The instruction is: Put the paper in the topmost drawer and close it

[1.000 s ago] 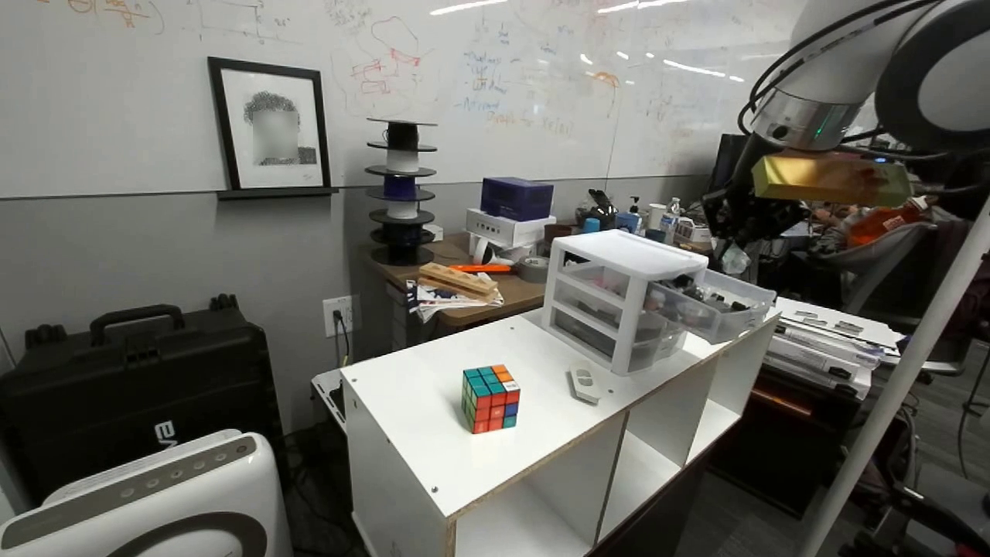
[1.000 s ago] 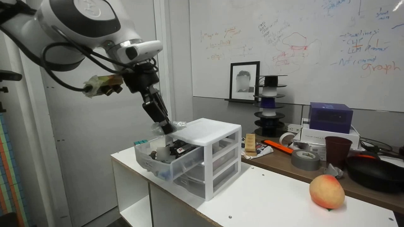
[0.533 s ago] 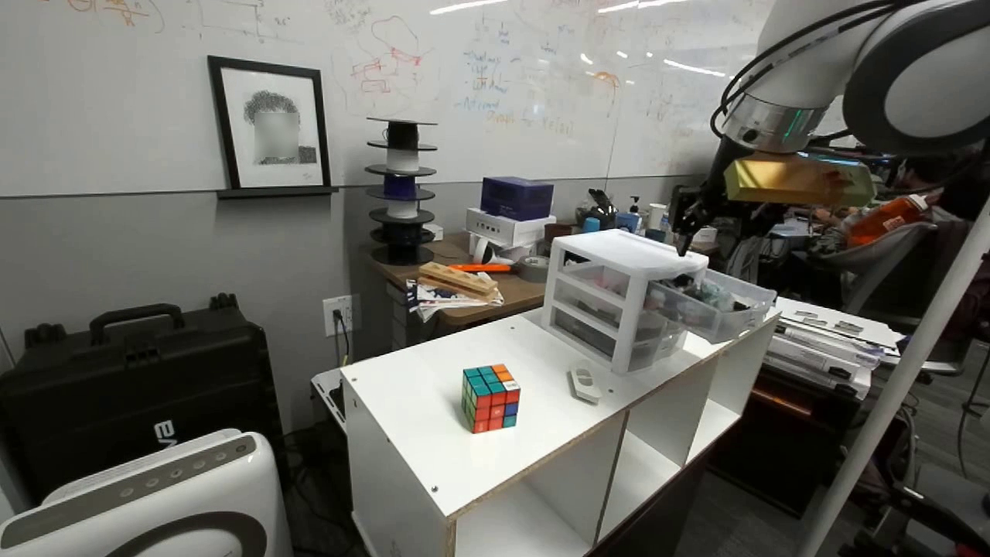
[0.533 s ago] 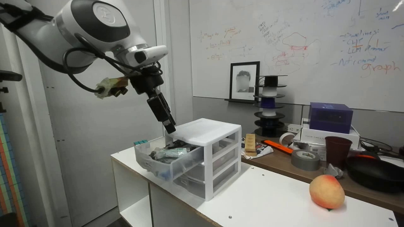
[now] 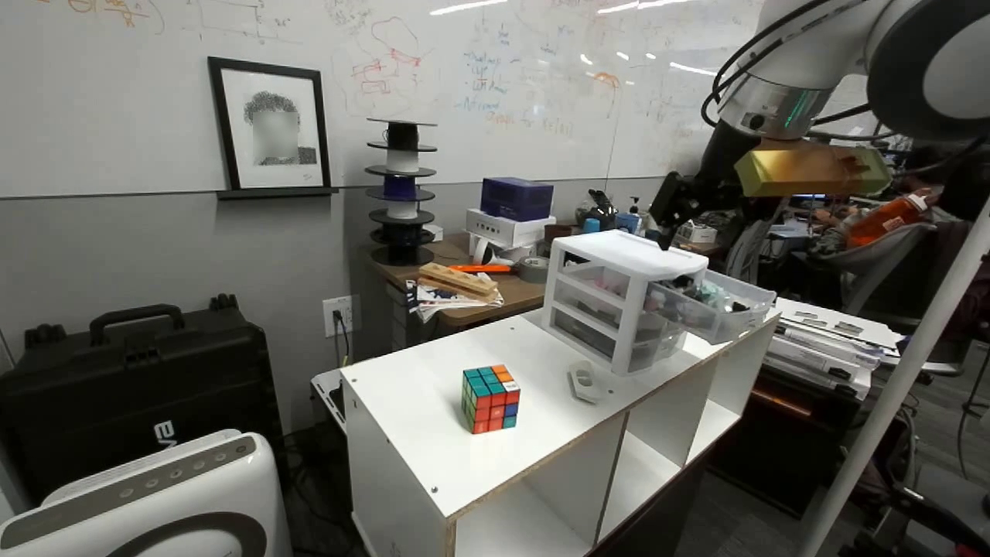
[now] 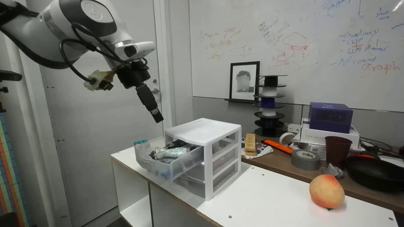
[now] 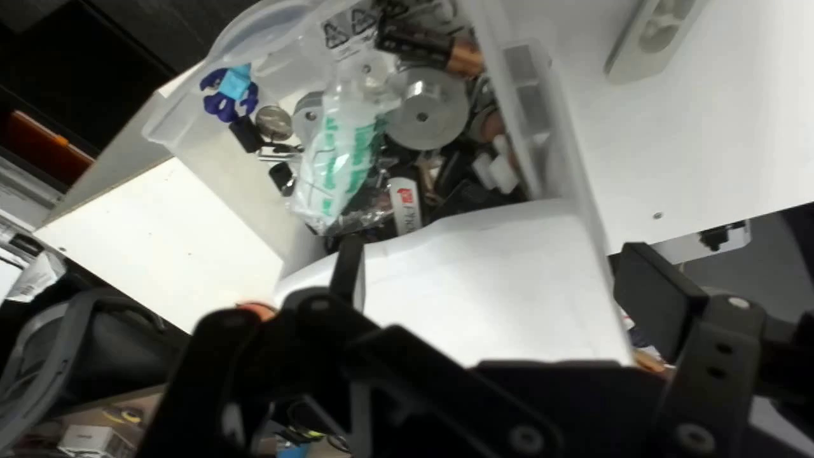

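You have let go of the crumpled, whitish, half-clear wad with green print (image 7: pixel 340 159), which I take for the task's paper, though it looks more like plastic film. A second ago it hung from your tool (image 7: pixel 493 273); now it lies in the pulled-out, shallow, translucent plastic topmost drawer (image 6: pixel 186 162), among loose small parts (image 7: pixel 502 173) and near a copper-and-black battery (image 7: pixel 432 48). Your tool's black fingers (image 7: pixel 658 299) stand wide apart with nothing between them, and over the last half second they have lifted away from the wad. In an exterior view the tool hangs just left of the top of the three-tier white plastic drawer unit (image 6: pixel 208 160), not touching it; which part of the drawer lies beneath, you cannot tell from here.

So the placing looks done and the closing remains: the drawer juts well out to the near left. You probably need to get round to its front and push toward the far right, fingers together. Watch the wad, which seems to sit about level with the rim and could snag under the unit's top edge. The unit might also slide on the white counter (image 6: pixel 271 195).
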### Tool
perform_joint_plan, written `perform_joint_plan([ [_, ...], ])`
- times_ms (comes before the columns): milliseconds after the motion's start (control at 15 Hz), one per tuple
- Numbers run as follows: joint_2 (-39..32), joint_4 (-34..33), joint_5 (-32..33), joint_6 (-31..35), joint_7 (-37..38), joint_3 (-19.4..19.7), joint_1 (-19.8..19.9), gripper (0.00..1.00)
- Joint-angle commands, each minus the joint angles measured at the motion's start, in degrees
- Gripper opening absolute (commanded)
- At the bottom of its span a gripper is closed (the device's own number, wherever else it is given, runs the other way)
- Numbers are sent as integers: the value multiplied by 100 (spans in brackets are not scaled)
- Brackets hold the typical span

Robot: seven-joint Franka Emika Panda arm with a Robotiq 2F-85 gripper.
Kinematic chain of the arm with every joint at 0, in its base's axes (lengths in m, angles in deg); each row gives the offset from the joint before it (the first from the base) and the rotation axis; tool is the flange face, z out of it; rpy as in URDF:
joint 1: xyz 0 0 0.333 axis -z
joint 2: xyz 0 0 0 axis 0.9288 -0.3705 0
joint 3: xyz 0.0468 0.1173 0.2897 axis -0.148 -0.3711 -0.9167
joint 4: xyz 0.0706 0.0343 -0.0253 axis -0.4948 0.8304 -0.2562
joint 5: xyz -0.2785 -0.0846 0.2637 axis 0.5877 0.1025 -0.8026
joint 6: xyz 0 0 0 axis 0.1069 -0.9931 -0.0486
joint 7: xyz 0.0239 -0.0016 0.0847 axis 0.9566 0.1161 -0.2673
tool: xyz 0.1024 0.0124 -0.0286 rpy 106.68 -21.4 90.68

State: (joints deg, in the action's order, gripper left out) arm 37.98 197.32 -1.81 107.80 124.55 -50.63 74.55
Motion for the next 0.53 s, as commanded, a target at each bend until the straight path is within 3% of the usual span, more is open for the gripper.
perform_joint_plan([
  [0,212,-194,-401,-329,-750,-214,-655,100],
  [200,-92,-602,-321,-300,-854,-501,-888,100],
  [467,-607,-929,312,76,-346,-653,-713,100],
])
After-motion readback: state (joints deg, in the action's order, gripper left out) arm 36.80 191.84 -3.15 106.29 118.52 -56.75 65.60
